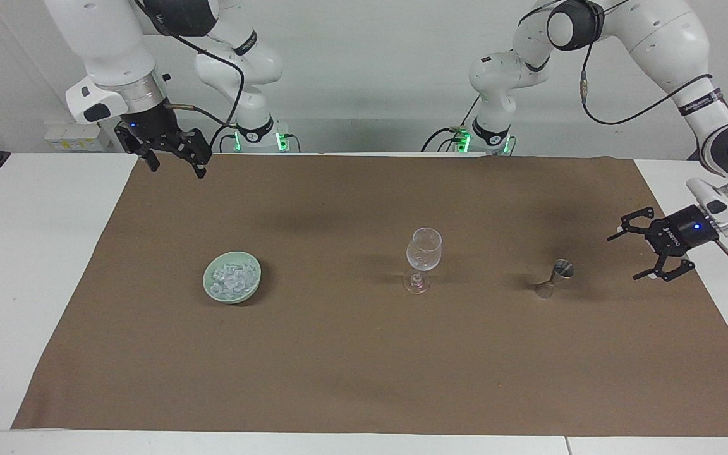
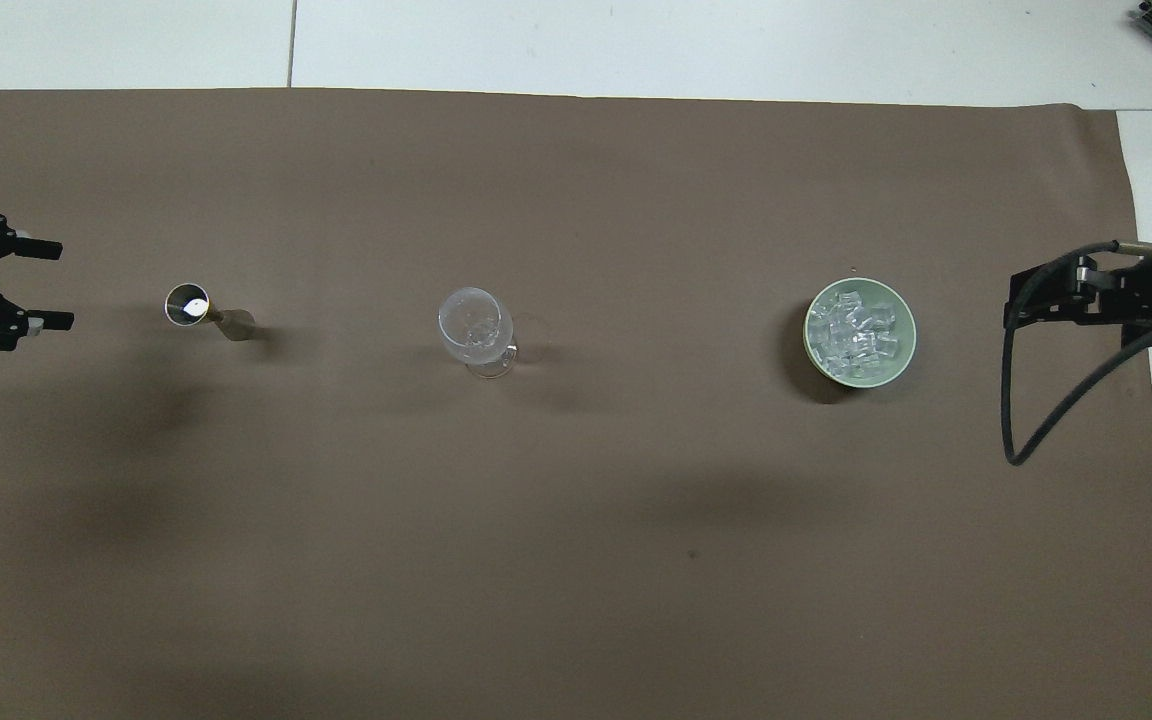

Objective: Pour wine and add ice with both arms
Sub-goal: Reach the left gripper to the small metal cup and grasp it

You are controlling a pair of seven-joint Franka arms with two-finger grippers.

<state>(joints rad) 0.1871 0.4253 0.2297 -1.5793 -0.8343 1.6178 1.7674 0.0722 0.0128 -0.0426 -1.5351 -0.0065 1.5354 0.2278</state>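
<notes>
In green bowl [image 1: 232, 285]: ice [image 1: 232, 277], heaped clear cubes.

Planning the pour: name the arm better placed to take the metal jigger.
Left. The left gripper hangs open beside the jigger, jaws turned toward it. The right gripper waits at the right arm's end, over the cloth edge, past the bowl of ice.

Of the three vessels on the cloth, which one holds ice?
The green bowl, heaped with ice; the wine glass and metal jigger show none.
</notes>
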